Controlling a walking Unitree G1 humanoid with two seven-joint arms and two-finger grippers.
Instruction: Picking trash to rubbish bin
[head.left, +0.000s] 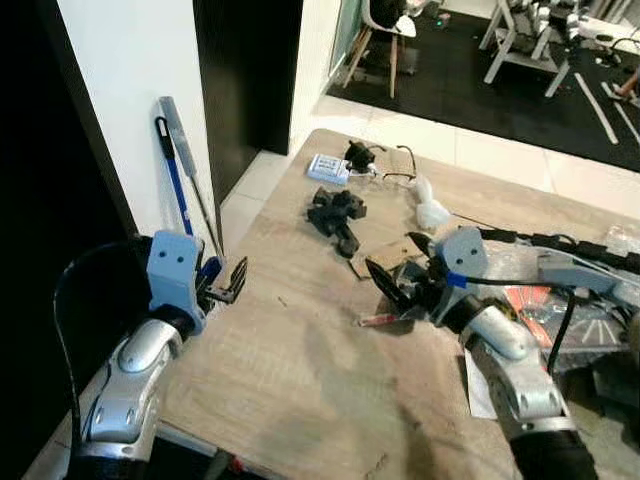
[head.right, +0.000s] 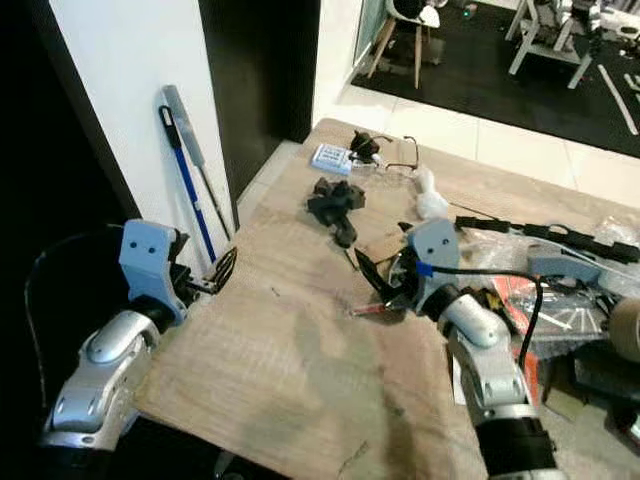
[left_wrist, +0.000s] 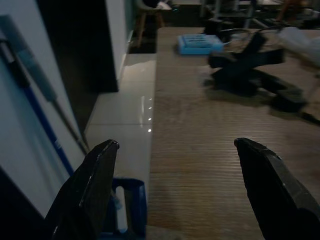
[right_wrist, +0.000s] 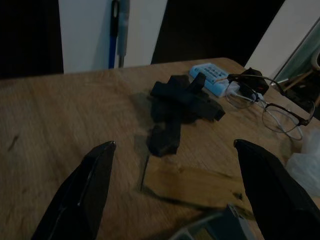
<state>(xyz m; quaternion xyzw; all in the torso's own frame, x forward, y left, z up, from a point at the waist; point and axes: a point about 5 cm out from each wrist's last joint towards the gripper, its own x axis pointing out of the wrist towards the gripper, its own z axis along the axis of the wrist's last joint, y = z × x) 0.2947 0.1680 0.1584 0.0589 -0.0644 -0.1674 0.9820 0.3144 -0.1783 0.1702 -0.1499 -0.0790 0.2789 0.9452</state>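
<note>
Left gripper (head.left: 232, 281), fingers spread, hovers at the wooden table's (head.left: 300, 390) left edge, mid-left of frame. Right gripper (head.left: 392, 283), fingers spread and empty, sits centre frame just above a small red wrapper (head.left: 378, 320). Farther up, black clamp (head.left: 335, 212), blue box (head.left: 328, 168), glasses (head.left: 395, 165).

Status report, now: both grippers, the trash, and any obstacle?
Right gripper open, low over table, beside small red wrapper. Left gripper open, empty, at table's left edge. Black clamp and brown card just beyond right gripper.
</note>
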